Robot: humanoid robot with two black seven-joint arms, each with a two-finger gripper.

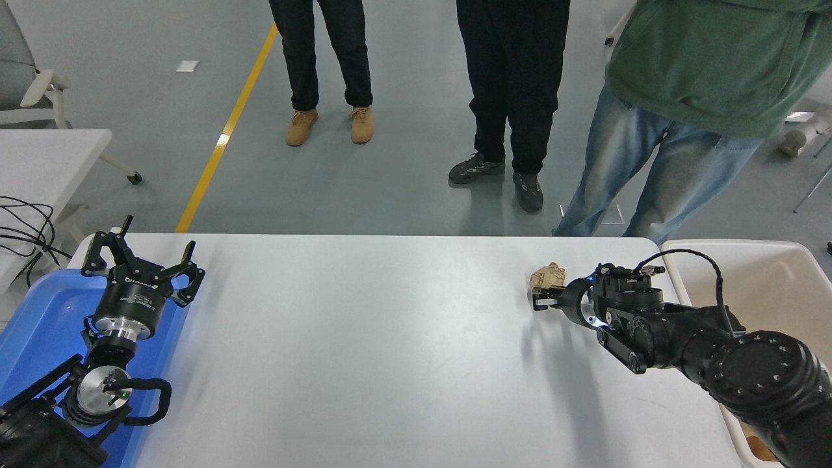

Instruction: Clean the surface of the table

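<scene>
The table surface [364, 351] is a wide white-grey top filling the lower picture. Near its far right end, a crumpled brown paper ball [546, 277] sits between the fingers of my right gripper [543, 291], which is shut on it. The black right arm reaches in from the lower right and points left. A faint shadow lies on the table just below the ball. My left gripper [140, 263] stands parked at the lower left with its fingers spread open and nothing in them.
A blue tray [39, 325] lies under the left arm at the table's left edge. A beige bin [773, 292] stands against the right end. Three people [702, 78] stand at the far side. A white side table [45, 162] with cables is at the left.
</scene>
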